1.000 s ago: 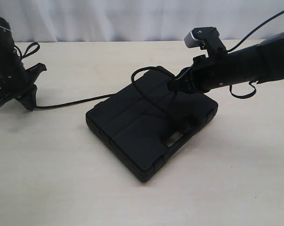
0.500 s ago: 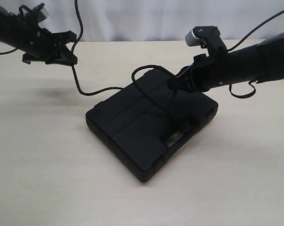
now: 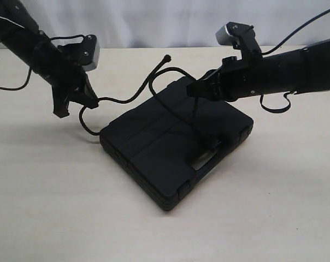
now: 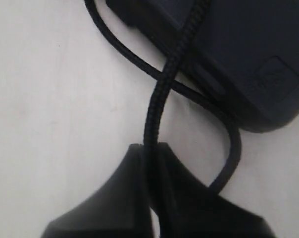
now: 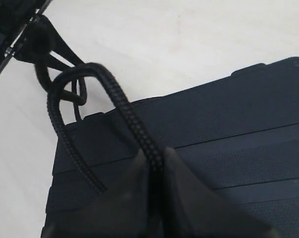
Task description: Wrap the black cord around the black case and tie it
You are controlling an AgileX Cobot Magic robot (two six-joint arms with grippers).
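Note:
The black case [image 3: 170, 147] lies flat on the table, its handle slot at the near right. The black cord [image 3: 154, 82] arches over the case's far corner, and a strand drops down to the handle slot. My left gripper [image 3: 90, 101] hangs just left of the case, shut on the black cord [image 4: 162, 94], which loops on the table beside the case corner [image 4: 248, 59]. My right gripper [image 3: 193, 91] hovers above the case's far side, shut on the black cord [image 5: 120, 106] over the grooved lid [image 5: 228, 134]. A frayed cord end [image 3: 166, 57] sticks up behind the case.
A pale wooden table [image 3: 72, 207] carries everything. A white curtain [image 3: 154, 22] closes off the back edge. The right arm's thin cable [image 3: 277, 106] dangles beside the case's right side.
My left gripper swung from the far left, up, then down close to the case's left corner, dragging the cord with it. The right gripper rose slightly and kept its grip.

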